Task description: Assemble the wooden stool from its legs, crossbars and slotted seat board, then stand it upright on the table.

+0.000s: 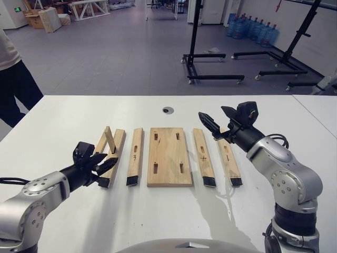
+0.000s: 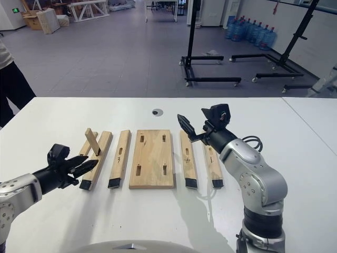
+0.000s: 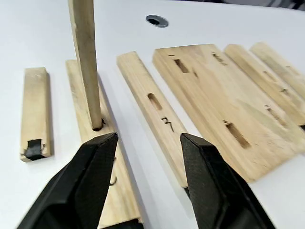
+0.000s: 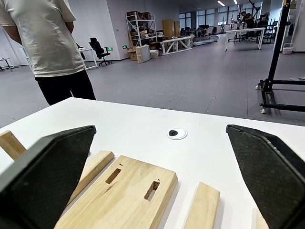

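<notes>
The slotted seat board (image 1: 168, 156) lies flat in the middle of the white table. To its left lie one leg (image 1: 136, 156) and a second leg (image 1: 115, 150) with a crossbar (image 1: 110, 139) standing tilted in its slot. A short crossbar (image 3: 34, 112) lies beside that. Two more legs (image 1: 203, 156) (image 1: 228, 161) lie right of the board. My left gripper (image 1: 105, 167) is open, low at the near end of the leg with the crossbar, its fingers (image 3: 95, 176) above it. My right gripper (image 1: 211, 111) hangs wide open above the far ends of the right legs.
A round cable hole (image 1: 168, 110) sits in the table beyond the board. A person (image 1: 13, 79) stands off the table's far left corner. Black wheeled stands (image 1: 210, 58) are on the floor behind. A second white table (image 1: 322, 113) adjoins on the right.
</notes>
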